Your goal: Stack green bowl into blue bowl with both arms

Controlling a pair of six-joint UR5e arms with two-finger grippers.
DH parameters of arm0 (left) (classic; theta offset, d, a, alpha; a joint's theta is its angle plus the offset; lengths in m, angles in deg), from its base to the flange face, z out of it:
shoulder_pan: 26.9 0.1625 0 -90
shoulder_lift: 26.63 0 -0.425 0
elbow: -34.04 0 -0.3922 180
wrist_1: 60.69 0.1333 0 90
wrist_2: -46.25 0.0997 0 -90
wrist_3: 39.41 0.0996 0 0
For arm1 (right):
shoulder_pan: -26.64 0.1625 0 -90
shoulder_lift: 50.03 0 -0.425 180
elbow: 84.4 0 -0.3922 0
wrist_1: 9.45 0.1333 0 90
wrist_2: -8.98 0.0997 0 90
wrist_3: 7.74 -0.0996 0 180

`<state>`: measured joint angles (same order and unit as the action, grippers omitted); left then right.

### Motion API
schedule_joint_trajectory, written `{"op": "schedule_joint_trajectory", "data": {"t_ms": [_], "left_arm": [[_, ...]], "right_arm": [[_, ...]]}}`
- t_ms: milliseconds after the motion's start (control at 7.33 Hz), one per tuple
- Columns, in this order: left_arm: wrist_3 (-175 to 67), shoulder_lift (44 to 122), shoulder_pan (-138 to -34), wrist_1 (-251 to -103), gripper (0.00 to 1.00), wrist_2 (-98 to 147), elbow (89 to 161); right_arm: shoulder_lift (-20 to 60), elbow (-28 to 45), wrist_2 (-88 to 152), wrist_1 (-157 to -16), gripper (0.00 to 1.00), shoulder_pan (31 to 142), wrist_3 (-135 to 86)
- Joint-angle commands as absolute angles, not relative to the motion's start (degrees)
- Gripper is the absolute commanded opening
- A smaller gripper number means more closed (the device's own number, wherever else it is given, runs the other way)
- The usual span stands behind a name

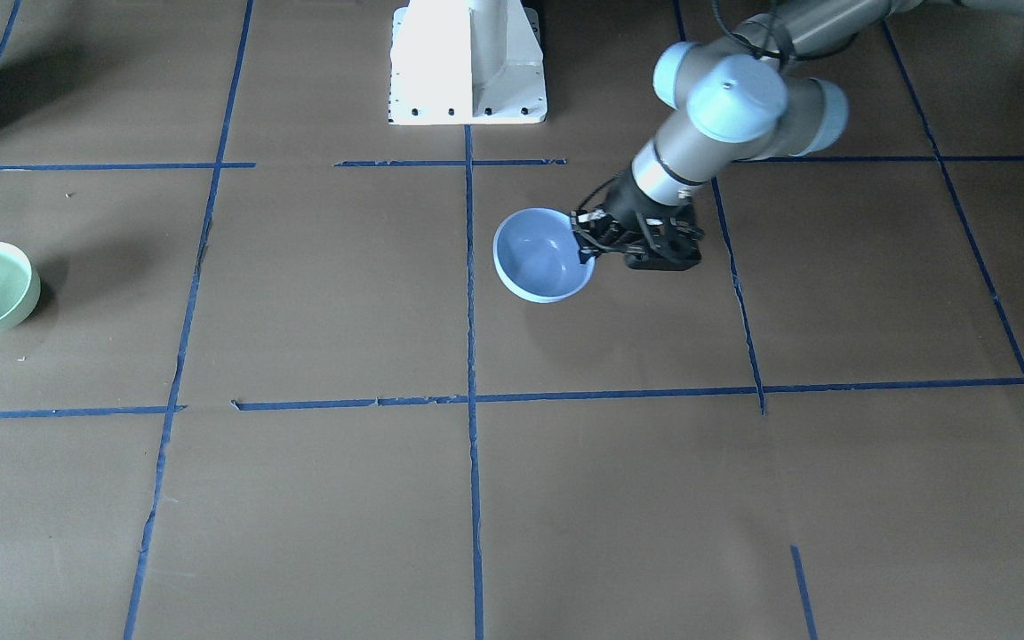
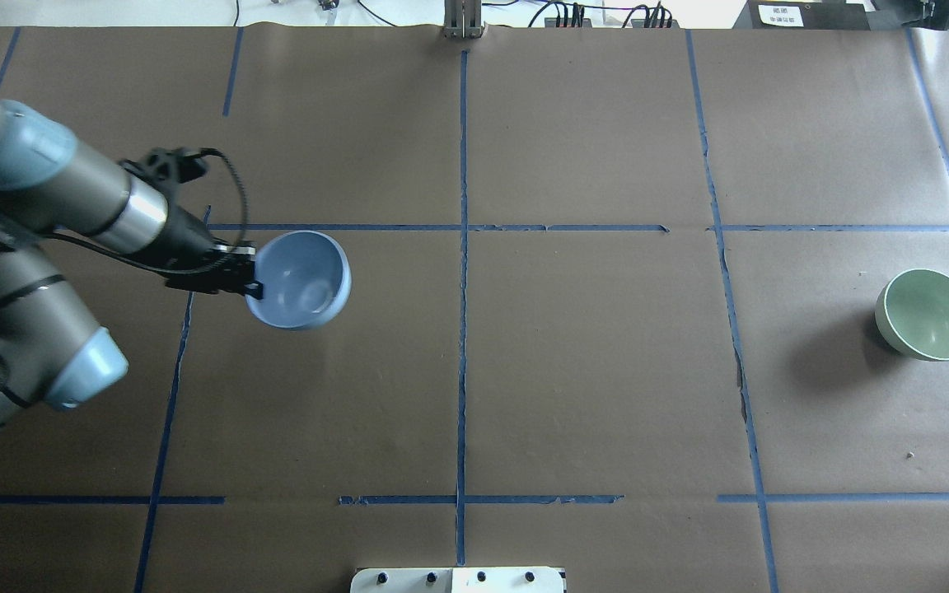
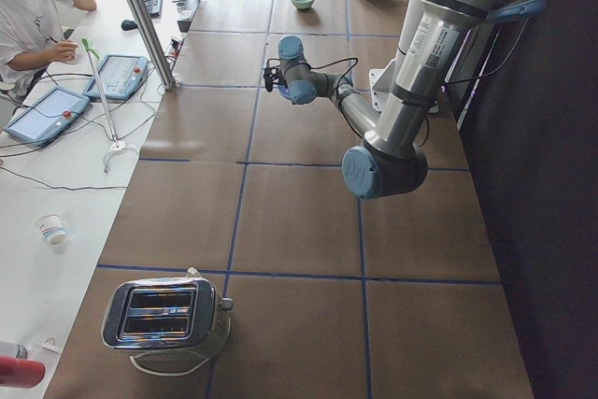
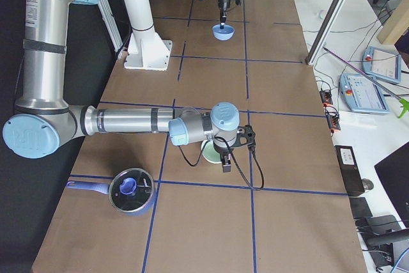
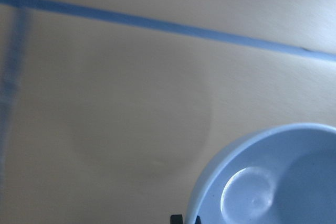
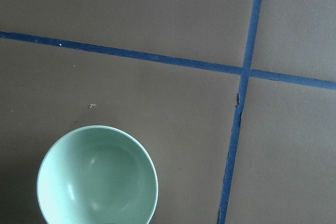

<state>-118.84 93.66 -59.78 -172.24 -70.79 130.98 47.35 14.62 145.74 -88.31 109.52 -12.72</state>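
Ceramic-looking, slick and rigid, the blue bowl (image 2: 306,276) is rim-pinched by my left gripper (image 2: 254,280); I'd take the green bowl (image 2: 932,317) likewise, and the right gripper (image 4: 223,163) is spread.

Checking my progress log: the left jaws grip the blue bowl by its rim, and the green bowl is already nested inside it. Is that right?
Not quite. The left jaws do grip the blue bowl by its rim, but that bowl is empty. The green bowl sits well apart from it, far over on the robot's right. The overhead view shows this.
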Motion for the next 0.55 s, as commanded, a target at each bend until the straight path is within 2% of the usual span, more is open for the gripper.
{"op": "schedule_joint_trajectory", "data": {"t_ms": [0,409], "left_arm": [[-119.7,98.0,-52.1,-168.1,0.0,-59.5,130.2],[-119.6,98.0,-51.9,-168.1,0.03,-59.0,129.0]], "right_arm": [[47.3,14.2,145.8,-88.4,1.0,109.5,-12.7],[47.3,13.7,146.4,-88.4,1.0,109.5,-12.7]]}}
